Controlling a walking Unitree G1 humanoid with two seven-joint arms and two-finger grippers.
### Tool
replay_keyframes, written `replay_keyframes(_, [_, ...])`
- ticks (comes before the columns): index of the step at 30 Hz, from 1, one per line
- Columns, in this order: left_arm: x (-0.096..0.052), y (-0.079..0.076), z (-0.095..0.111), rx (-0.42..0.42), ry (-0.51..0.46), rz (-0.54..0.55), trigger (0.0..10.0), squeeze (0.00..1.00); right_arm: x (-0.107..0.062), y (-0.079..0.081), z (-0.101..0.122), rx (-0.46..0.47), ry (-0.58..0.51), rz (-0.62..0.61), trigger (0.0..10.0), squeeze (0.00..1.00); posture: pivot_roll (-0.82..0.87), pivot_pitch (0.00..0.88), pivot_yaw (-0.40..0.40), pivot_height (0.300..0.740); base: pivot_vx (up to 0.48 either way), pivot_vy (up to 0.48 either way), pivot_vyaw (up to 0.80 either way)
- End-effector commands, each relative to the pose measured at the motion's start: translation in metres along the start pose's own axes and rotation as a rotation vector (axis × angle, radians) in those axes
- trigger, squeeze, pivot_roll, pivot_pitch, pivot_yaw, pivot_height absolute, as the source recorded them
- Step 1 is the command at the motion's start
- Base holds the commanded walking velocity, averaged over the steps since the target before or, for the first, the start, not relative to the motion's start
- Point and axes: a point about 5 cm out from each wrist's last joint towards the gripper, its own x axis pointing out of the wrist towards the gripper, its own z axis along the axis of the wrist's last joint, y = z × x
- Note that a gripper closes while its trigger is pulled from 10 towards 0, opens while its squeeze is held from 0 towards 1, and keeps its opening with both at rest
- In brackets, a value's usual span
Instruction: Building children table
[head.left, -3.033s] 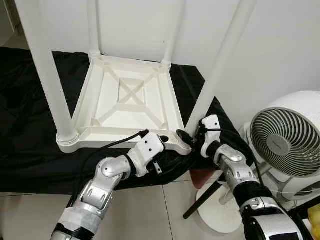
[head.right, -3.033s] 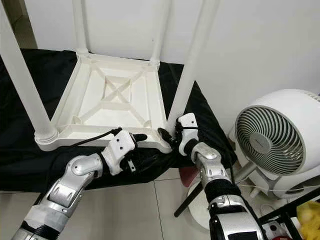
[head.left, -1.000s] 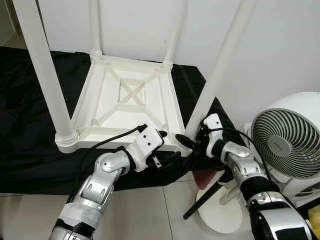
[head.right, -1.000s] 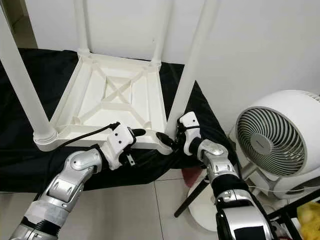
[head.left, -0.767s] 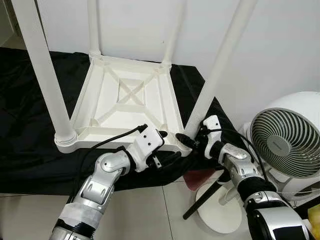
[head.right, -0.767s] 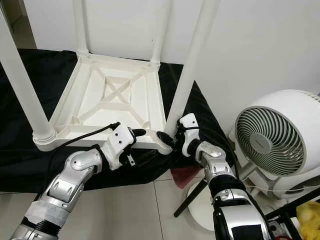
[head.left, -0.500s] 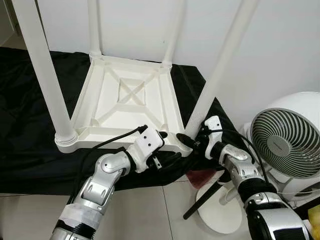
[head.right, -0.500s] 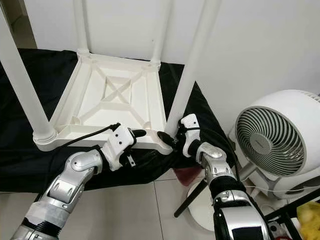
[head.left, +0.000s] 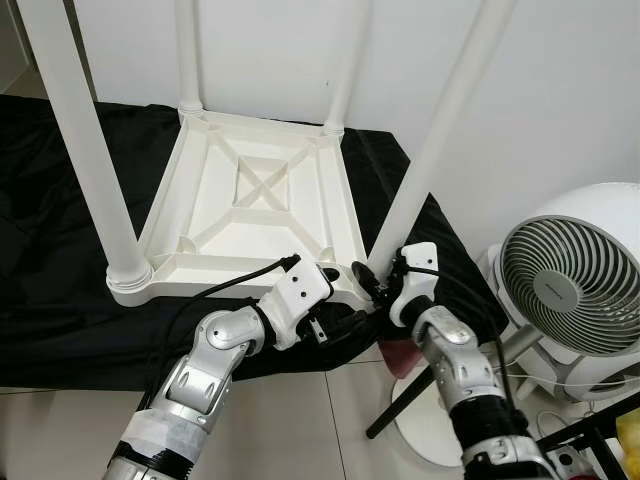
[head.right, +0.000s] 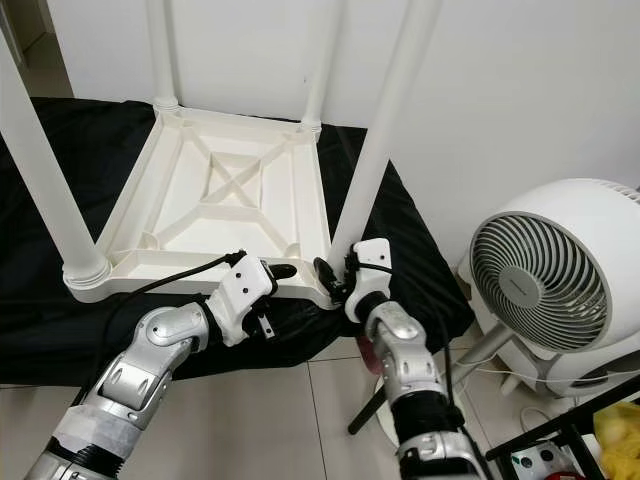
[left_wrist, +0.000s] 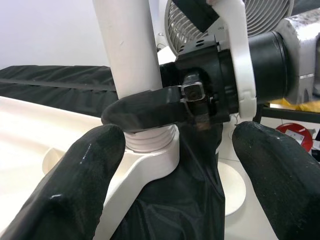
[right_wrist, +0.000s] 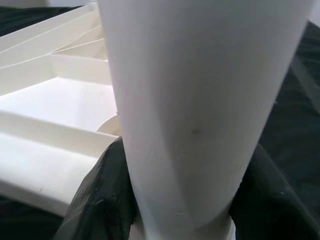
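White children table (head.left: 255, 205) lies upside down on a black cloth (head.left: 60, 300), ribbed underside up, four white legs sticking upward. Cloth covers a low surface against the white wall; the table sits toward its right end, near front edge. Near-right leg (head.left: 440, 120) rises from the table's front right corner socket, leaning right; the threaded collar (left_wrist: 150, 137) at its base is seen in the left wrist view seated in the corner socket. Right tool (head.right: 340, 275) is at the base of that leg, fingers clamped around it, one finger (right_wrist: 102, 200) on each side of the white tube in the right wrist view, touching it. Left tool (head.left: 325, 285) is just beside it at the same front right corner, along the table's front rim; its fingers (left_wrist: 87, 170) are apart, spread either side of the corner socket, not gripping anything visible. A black cable (head.left: 215, 285) runs from the left wrist across the front rim. Near-left leg (head.left: 85, 150) stands in the front left corner socket; the two far legs (head.left: 187, 55) are at the back corners next to the wall. White floor fan (head.left: 575, 285) stands on the tiled floor to the right of the cloth, well apart from the table, with a round white base (head.left: 435, 425) and a black rod (head.left: 410, 395) near it. Something red (head.left: 400, 355) sits under the cloth's right front edge, can't tell what.
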Motion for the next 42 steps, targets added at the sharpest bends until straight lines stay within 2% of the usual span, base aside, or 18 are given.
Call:
replay_keyframes(1, [0.003, -0.004, -0.001, -0.012, 0.002, -0.007, 10.0, 0.0, -0.004, -0.002, -0.011, 0.026, 0.053, -0.098, 10.0, 0.0, -0.07, 0.0, -0.125, 0.74, 0.0, 0.0, 0.0])
replay_keyframes(3, [0.003, -0.004, -0.001, -0.012, 0.002, -0.009, 10.0, 0.0, -0.006, 0.002, -0.013, -0.002, 0.055, -0.176, 10.0, 0.0, -0.07, 0.0, -0.126, 0.74, 0.0, 0.0, 0.0])
replay_keyframes(8, [0.003, -0.003, -0.001, -0.011, 0.002, -0.007, 10.0, 0.0, -0.01, 0.013, -0.013, 0.075, 0.024, -0.299, 10.0, 0.0, -0.06, 0.0, -0.131, 0.74, 0.0, 0.0, 0.0])
replay_keyframes(12, [0.002, -0.004, -0.001, -0.013, 0.003, -0.004, 10.0, 0.0, -0.011, 0.022, -0.007, 0.107, 0.019, -0.257, 10.0, 0.0, -0.06, 0.0, -0.133, 0.74, 0.0, 0.0, 0.0])
replay_keyframes(13, [0.002, -0.005, -0.002, -0.014, 0.005, -0.006, 10.0, 0.0, -0.012, 0.021, 0.0, 0.118, -0.018, -0.228, 10.0, 0.11, -0.06, 0.0, -0.135, 0.74, 0.0, 0.0, 0.0])
replay_keyframes(14, [0.002, -0.005, -0.002, -0.014, 0.006, -0.005, 10.0, 0.0, -0.012, 0.022, 0.002, 0.139, -0.036, -0.195, 10.0, 1.0, -0.06, 0.0, -0.137, 0.74, 0.0, 0.0, 0.0])
replay_keyframes(18, [0.003, -0.004, -0.001, -0.015, 0.003, 0.0, 10.0, 0.0, -0.013, 0.025, 0.008, 0.166, -0.069, -0.136, 10.0, 1.0, -0.05, 0.0, -0.141, 0.74, 0.0, 0.0, 0.0])
replay_keyframes(22, [0.003, -0.004, -0.001, -0.015, 0.002, 0.002, 10.0, 0.0, -0.015, 0.024, 0.012, 0.141, -0.088, -0.123, 10.0, 1.0, -0.05, 0.0, -0.143, 0.74, 0.0, 0.0, 0.0])
replay_keyframes(23, [0.003, -0.004, -0.001, -0.015, 0.002, 0.005, 10.0, 0.0, -0.017, 0.017, 0.01, 0.073, -0.071, -0.099, 10.0, 0.92, -0.05, 0.0, -0.15, 0.74, 0.0, 0.0, 0.0])
replay_keyframes(24, [0.003, -0.004, -0.001, -0.015, 0.002, 0.005, 10.0, 0.0, -0.017, 0.017, 0.01, 0.073, -0.071, -0.099, 10.0, 0.92, -0.05, 0.0, -0.15, 0.74, 0.0, 0.0, 0.0])
replay_keyframes(25, [0.002, -0.004, 0.0, -0.015, 0.003, 0.007, 10.0, 0.0, -0.019, 0.008, 0.009, 0.037, -0.059, -0.031, 10.0, 0.92, -0.05, 0.0, -0.152, 0.74, 0.0, 0.0, 0.0])
replay_keyframes(27, [0.002, -0.004, 0.0, -0.015, 0.003, 0.007, 10.0, 0.0, -0.02, 0.007, 0.009, 0.035, -0.058, -0.014, 10.0, 0.92, -0.05, 0.0, -0.152, 0.74, 0.0, 0.0, 0.0])
replay_keyframes(28, [0.002, -0.004, 0.0, -0.015, 0.003, 0.007, 10.0, 0.0, -0.02, 0.006, 0.009, 0.035, -0.057, -0.004, 10.0, 0.0, -0.05, 0.0, -0.152, 0.74, 0.0, 0.0, 0.0])
replay_keyframes(30, [0.002, -0.003, 0.0, -0.018, 0.001, 0.012, 10.0, 0.0, -0.025, -0.007, 0.006, -0.014, -0.053, 0.142, 10.0, 0.0, -0.05, 0.0, -0.15, 0.74, 0.0, 0.0, 0.0])
replay_keyframes(31, [0.002, -0.003, 0.0, -0.018, 0.001, 0.012, 10.0, 0.0, -0.025, -0.007, 0.006, -0.014, -0.053, 0.142, 10.0, 0.0, -0.05, 0.0, -0.15, 0.74, 0.0, 0.0, 0.0])
replay_keyframes(34, [0.002, -0.002, 0.001, -0.017, 0.0, 0.017, 10.0, 0.0, -0.023, -0.02, 0.008, -0.054, -0.04, 0.25, 10.0, 0.0, -0.05, 0.0, -0.145, 0.74, 0.0, 0.0, 0.0])
replay_keyframes(38, [0.002, 0.0, 0.002, -0.016, -0.001, 0.019, 10.0, 0.0, -0.019, -0.027, 0.009, -0.076, -0.013, 0.311, 10.0, 0.0, -0.05, 0.0, -0.145, 0.74, 0.0, 0.0, 0.0])
replay_keyframes(42, [0.002, 0.002, 0.002, -0.01, 0.0, 0.025, 10.0, 0.0, -0.008, -0.029, 0.005, -0.143, 0.041, 0.356, 10.0, 0.0, -0.05, 0.0, -0.143, 0.74, 0.0, 0.0, 0.0])
